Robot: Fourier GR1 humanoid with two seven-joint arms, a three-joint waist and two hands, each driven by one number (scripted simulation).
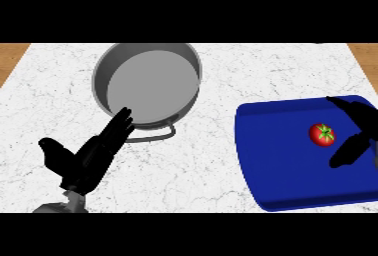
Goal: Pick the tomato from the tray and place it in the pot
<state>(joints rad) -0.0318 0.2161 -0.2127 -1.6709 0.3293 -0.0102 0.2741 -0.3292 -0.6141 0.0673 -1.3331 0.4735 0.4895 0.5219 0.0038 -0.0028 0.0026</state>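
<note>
A small red tomato [322, 134] with a green stem lies on the blue tray [280, 170], toward its right half. My right hand [361, 131] comes in from the right edge over the tray, just right of the tomato, its thumb and fingers spread on either side of it without closing. The grey metal pot [148, 82] stands at the upper left of the marble counter, empty, with a wire handle at its near side. My left hand [88, 155] rests open at the lower left, fingertips near the pot's near rim.
The white marble counter [207, 165] runs between pot and tray. Wooden edges show at the far left and far right corners. The tray's right side reaches the view's edge.
</note>
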